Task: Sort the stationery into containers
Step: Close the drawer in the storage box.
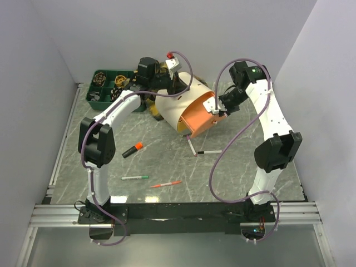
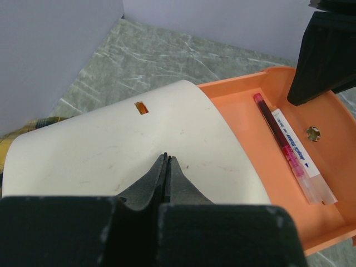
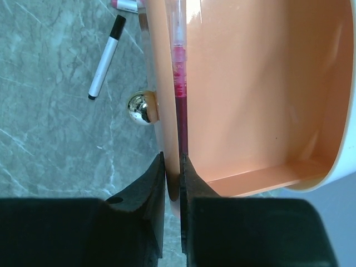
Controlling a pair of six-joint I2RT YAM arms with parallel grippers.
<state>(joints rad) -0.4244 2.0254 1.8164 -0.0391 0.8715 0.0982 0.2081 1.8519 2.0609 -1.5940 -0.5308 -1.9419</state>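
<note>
Overhead, the cream drum (image 1: 168,108) lies on its side towards the table's back edge, while the left wrist view alone shows the left gripper (image 2: 167,161) closed tight against its shell, and the right wrist view alone shows the right gripper (image 3: 171,167) narrowly pinching the orange tray (image 3: 267,83) by its wall beside a red pen (image 3: 181,72).

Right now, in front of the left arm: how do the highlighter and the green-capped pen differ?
The highlighter is short, thick and black with an orange cap; the green-capped pen is longer, thin and white. The highlighter lies diagonally, farther back on the table; the pen lies almost crosswise, nearer the front. Both lie loose, unsorted.
</note>
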